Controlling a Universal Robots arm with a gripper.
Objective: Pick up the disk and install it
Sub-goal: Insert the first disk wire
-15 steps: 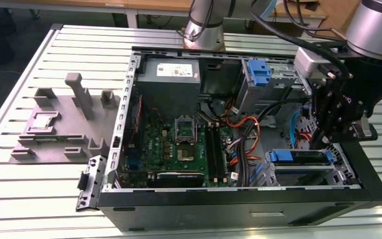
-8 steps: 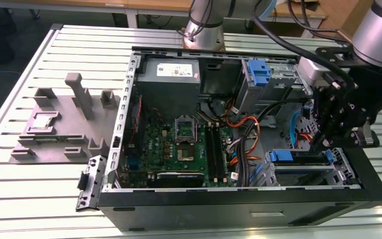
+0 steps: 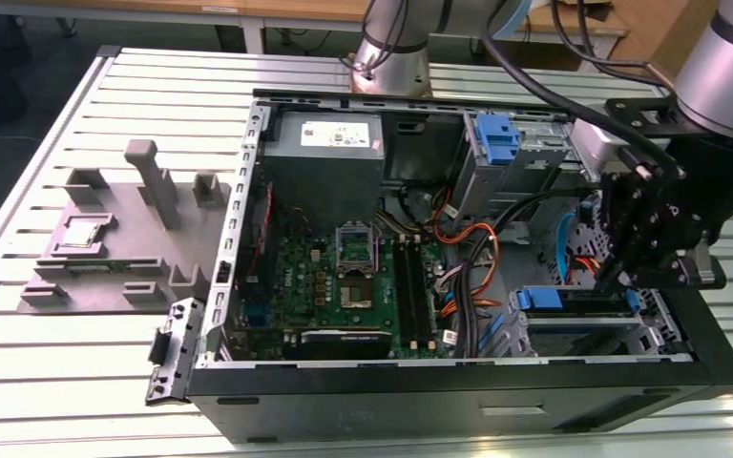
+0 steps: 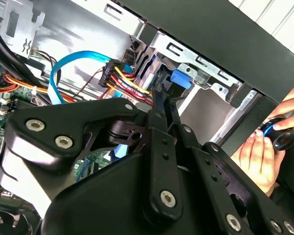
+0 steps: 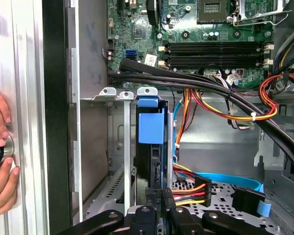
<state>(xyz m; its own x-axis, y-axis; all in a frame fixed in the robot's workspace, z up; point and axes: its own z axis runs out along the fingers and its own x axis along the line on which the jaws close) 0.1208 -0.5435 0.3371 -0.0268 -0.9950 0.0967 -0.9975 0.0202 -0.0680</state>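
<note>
Your disk point(image 5: 151, 142) stands edge-on in the drive cage point(image 5: 115, 147), blue rail showing; no label is legible. Gripper point(image 5: 159, 196) state: cannot tell.

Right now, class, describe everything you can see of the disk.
The disk stands on edge in a slot of the grey metal drive cage inside the open computer case. A blue plastic rail caps its exposed end, and a dark body runs along the slot. Metal dividers flank it. The end effector sits close to one end, though contact cannot be made out.
</note>
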